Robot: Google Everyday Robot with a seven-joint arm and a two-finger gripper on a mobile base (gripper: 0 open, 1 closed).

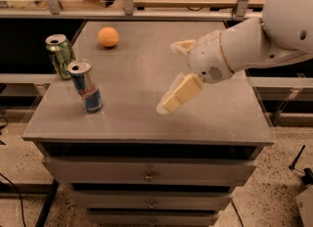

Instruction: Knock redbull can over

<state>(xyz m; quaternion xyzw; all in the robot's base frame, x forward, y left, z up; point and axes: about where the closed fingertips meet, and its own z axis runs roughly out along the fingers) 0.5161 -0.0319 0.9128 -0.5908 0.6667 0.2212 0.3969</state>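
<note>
Redbull can left of the hand, upright

The can [87, 86] is seen standing at the tabletop's [220, 118] near left, its long axis vertical. The hand [170, 77] is held over the middle, well apart to the right, spread wide with nothing gripped. A leftward sweep is judged to be needed.

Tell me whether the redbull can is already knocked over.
No: the redbull can stands upright, and the gripper hangs above the table, apart from it.
</note>
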